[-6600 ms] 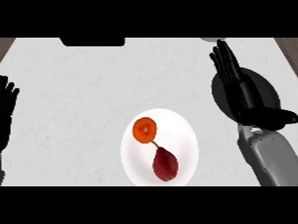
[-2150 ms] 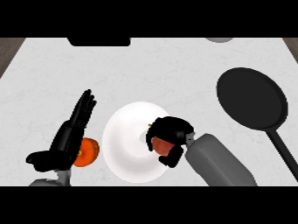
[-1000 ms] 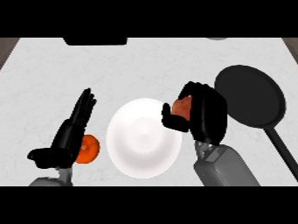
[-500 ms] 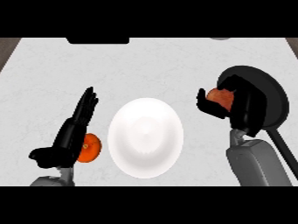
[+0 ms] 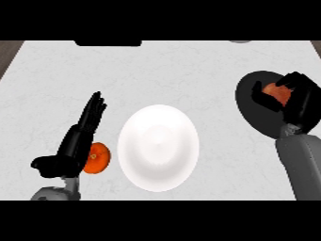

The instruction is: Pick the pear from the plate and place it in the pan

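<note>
Head view: pale marbled worktop (image 5: 190, 70) with wood floor showing at the far corners. The white plate (image 5: 158, 147) sits mid-worktop with nothing on it. The right hand (image 5: 298, 101) is curled round the reddish pear (image 5: 276, 92), over the black pan (image 5: 256, 110). The left hand (image 5: 76, 141) has straight fingers, hiding part of an orange fruit (image 5: 97, 157) beside the plate.

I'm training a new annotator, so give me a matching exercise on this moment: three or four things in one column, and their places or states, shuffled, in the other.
Things:
1. pear
2. plate
3. orange fruit
4. left hand

States:
A. bare, at the counter's middle
B. open, fingers straight
C. held over the pan by the right hand
D. on the counter, left of the plate

Pairs: 1-C, 2-A, 3-D, 4-B
</note>
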Controlling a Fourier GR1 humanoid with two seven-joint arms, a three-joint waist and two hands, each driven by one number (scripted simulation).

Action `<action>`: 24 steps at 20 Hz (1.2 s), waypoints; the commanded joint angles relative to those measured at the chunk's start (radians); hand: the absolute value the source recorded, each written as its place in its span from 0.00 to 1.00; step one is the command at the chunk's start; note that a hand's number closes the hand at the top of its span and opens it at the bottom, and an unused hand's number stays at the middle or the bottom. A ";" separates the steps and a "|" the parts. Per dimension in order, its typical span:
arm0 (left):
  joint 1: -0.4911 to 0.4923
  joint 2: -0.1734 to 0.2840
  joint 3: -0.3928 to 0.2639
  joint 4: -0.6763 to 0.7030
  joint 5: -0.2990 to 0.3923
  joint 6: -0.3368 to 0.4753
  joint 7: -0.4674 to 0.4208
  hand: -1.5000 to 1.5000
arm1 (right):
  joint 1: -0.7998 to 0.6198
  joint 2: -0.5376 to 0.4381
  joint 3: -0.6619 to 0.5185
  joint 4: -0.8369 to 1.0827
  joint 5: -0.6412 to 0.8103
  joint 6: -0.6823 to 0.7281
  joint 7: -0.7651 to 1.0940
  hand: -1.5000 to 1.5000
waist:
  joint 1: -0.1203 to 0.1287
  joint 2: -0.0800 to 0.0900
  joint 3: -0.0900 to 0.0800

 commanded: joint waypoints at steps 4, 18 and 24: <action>0.005 -0.004 -0.018 -0.055 -0.004 -0.010 0.047 0.50 | -0.199 -0.146 -0.175 0.363 -0.247 -0.069 -0.292 1.00 | 0.017 0.004 0.001; -0.066 -0.025 0.000 0.008 -0.007 -0.013 0.020 0.50 | -0.367 -0.189 -0.244 0.844 -0.379 0.365 -0.438 0.00 | 0.050 0.022 0.004; -0.054 -0.030 0.001 0.032 -0.006 -0.020 0.004 0.50 | -0.387 -0.155 -0.362 0.828 -0.484 0.235 -0.645 0.00 | 0.038 0.020 0.004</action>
